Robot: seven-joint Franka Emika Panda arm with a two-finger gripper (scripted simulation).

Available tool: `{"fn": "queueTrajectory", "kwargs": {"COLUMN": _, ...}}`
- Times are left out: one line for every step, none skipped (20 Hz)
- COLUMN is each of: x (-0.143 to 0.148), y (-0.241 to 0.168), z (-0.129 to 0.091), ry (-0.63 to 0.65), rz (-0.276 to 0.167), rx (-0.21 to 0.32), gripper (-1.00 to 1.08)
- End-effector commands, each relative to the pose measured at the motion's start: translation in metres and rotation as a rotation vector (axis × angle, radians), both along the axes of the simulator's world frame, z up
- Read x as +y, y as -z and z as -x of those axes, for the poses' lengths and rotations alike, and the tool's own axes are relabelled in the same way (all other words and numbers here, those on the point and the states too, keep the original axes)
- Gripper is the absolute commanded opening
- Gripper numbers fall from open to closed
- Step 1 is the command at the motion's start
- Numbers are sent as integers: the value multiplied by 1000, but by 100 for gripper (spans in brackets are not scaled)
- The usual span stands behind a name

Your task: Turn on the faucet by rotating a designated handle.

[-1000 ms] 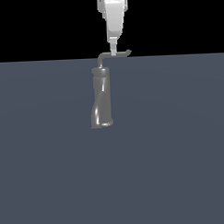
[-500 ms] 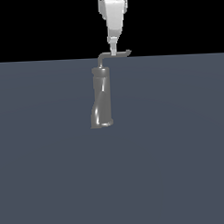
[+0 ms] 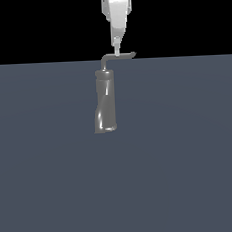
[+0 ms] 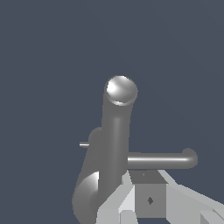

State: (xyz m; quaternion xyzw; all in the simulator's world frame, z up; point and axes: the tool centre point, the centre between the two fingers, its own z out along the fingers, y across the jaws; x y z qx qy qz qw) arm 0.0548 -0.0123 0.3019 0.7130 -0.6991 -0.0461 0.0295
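A flat slate-blue floor (image 3: 177,172) runs back to a plain black backdrop (image 3: 37,26).

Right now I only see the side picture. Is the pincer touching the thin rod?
Observer: The wrist view shows the pincer right at the handle, about halfway along it.
Operator: Which way does the rod's hook bend?
Observer: From the wrist camera, the tip curls sideways, level with the floor, at the far end from the faucet.
Operator: Is anything hiding behind the faucet?
Observer: Yes, a tiny thin pin pokes out on the side opposite the handle.
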Motion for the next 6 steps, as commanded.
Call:
{"fn": "queueTrajectory", "kwargs": {"x": -39, "y": 2, "z": -46, "ry": 50, "rz": 23, "rx": -106, "gripper": -100}}
{"fn": "queueTrajectory", "kwargs": {"x": -41, "y": 2, "z": -48, "ry": 52, "rz": 24, "rx": -106, "gripper": -100}}
{"fn": "queueTrajectory", "kwargs": {"x": -42, "y": 2, "z": -50, "ry": 54, "rz": 24, "rx": -106, "gripper": -100}}
{"fn": "queueTrajectory", "kwargs": {"x": -43, "y": 2, "z": -53, "ry": 55, "rz": 25, "rx": -106, "gripper": -100}}
{"fn": "queueTrajectory", "kwargs": {"x": -45, "y": 2, "z": -55, "ry": 57, "rz": 25, "rx": -106, "gripper": -100}}
{"fn": "queueTrajectory", "kwargs": {"x": -45, "y": 2, "z": -55, "ry": 57, "rz": 25, "rx": -106, "gripper": -100}}
